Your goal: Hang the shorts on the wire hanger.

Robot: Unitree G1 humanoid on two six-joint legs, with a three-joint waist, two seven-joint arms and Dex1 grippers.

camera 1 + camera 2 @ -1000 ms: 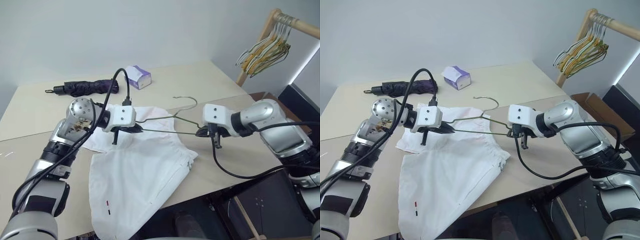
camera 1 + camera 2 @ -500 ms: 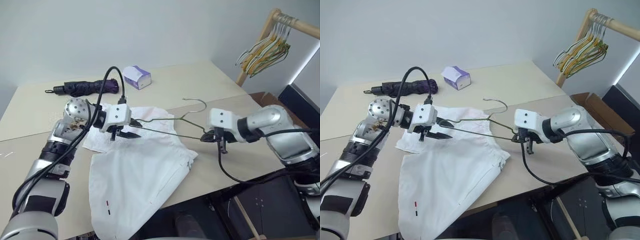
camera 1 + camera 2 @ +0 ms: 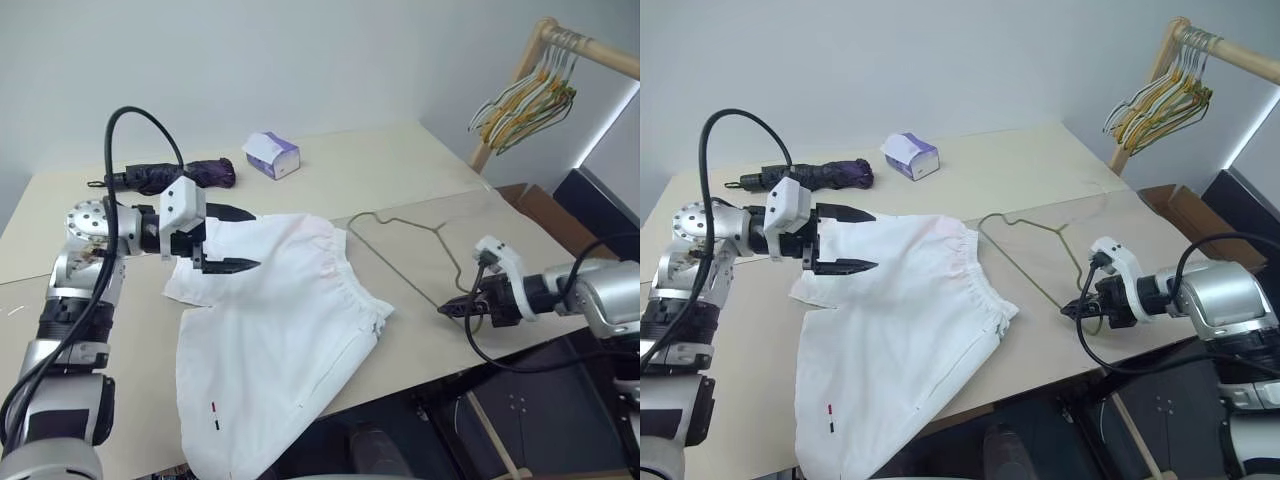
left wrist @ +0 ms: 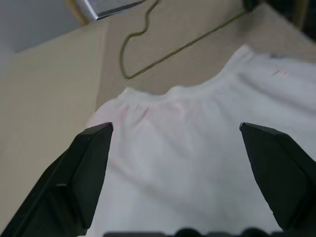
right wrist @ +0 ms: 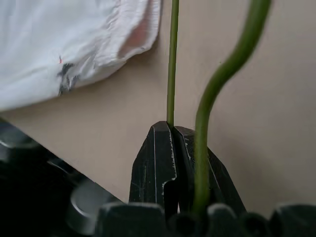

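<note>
The shorts (image 3: 275, 330) lie centre-frame, just right of my spread, empty left gripper (image 3: 215, 240); my right gripper (image 3: 452, 308) pinches the hanger (image 3: 405, 255) lying diagonally beside their waistband.

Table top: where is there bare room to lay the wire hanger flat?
Bare table lies behind the wire hanger, right of the tissue box. A smaller patch lies left of the shorts. The middle is crowded by shorts; the umbrella borders the far left.

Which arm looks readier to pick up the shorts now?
The left. Its gripper hangs open well above the shorts, while the right gripper is shut on the wire hanger.
</note>
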